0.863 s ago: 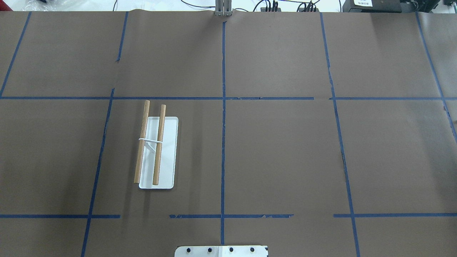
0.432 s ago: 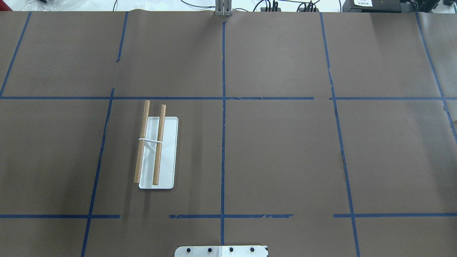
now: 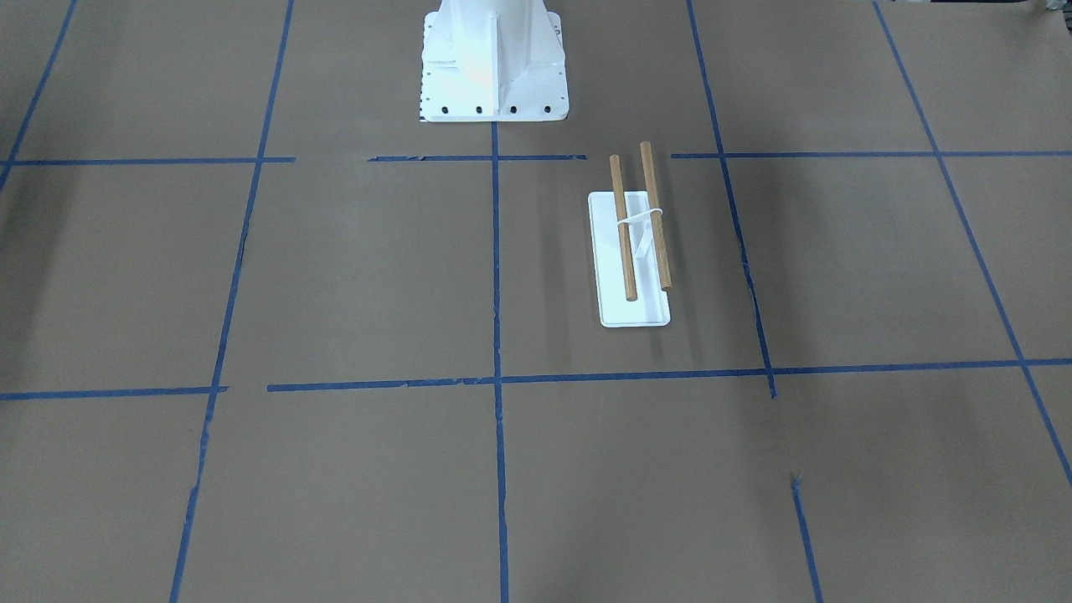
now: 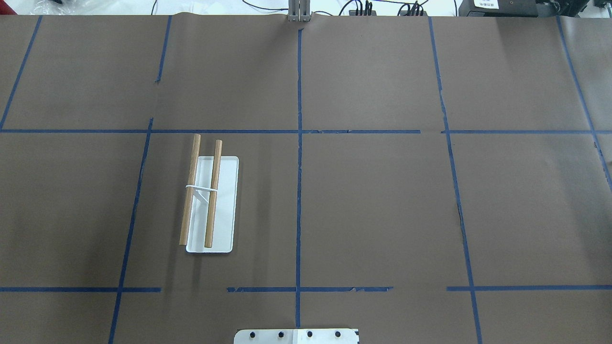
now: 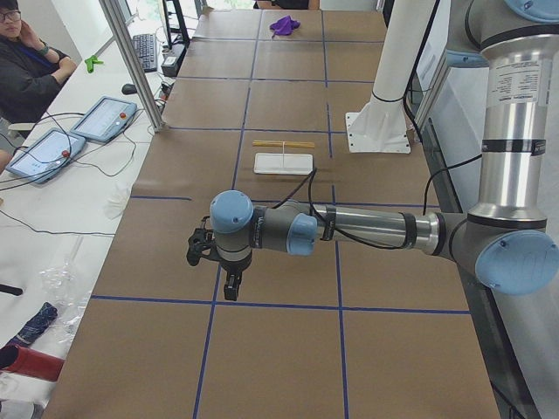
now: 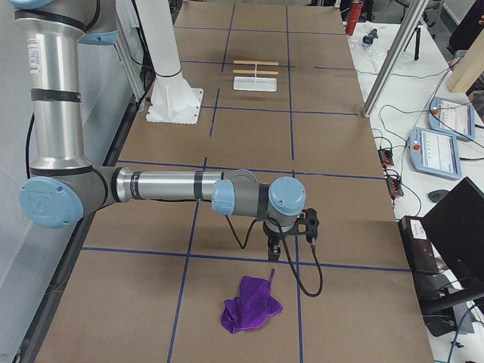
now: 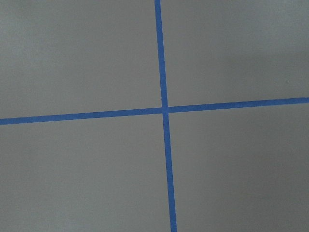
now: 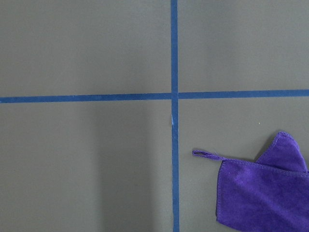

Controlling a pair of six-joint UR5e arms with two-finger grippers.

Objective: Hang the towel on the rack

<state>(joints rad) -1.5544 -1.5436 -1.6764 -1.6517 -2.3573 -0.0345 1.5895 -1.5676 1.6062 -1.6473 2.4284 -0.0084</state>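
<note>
The rack [image 4: 223, 205] has a flat white base, a thin white upright and two brown dowel rods, and stands left of the table's middle. It also shows in the front view [image 3: 635, 308] and both side views [image 5: 284, 162] [image 6: 255, 82]. The purple towel [image 6: 250, 306] lies crumpled at the table's right end, also in the right wrist view [image 8: 263, 193] and far off in the left side view [image 5: 285, 24]. My right gripper [image 6: 274, 254] hangs just beside the towel. My left gripper [image 5: 230, 285] hangs at the left end. I cannot tell whether either is open or shut.
The brown paper table cover [image 4: 373, 205] carries a grid of blue tape lines. The white bolted robot pedestal [image 3: 492, 59] stands at the robot's edge. Tablets, cables and a seated person [image 5: 26, 61] are on the side bench past the table's far edge.
</note>
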